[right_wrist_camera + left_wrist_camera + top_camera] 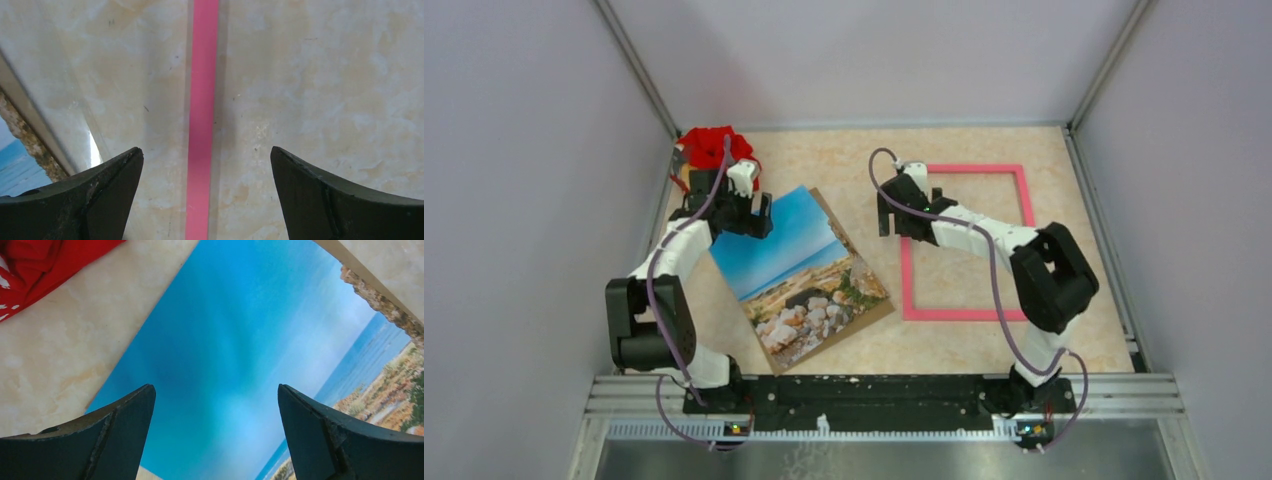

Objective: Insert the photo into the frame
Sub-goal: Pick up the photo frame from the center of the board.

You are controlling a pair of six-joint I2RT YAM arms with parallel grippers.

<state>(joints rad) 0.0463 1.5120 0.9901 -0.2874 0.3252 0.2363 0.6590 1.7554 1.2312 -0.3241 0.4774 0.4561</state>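
1. Two tools, both mine, both spread wide with nothing between the jaws. At the far left corner of the table a red cloth lies bunched, no part of this job.
2. My left tool hangs just right of that cloth, over the far left corner of the photo. I judge it is placed there to take the print by an edge, since a flat sheet offers no other hold.
3. Next comes the photo itself, left of the middle of the table and picture side up. It is turned at a slant, with deep blue sky on the far part, a band of sea, then pale rocks and sand on the near part. It rests on a brown backing board that shows as a thin margin along its right and near edges.
4. My right tool reaches in over the left rail of the frame, the rail running between the jaws below them. I judge this is to steady or shift the frame.
5. On the right half of the table the frame lies flat, a thin pink rectangle with bare table inside. Its near left corner is just beside the board's right corner.
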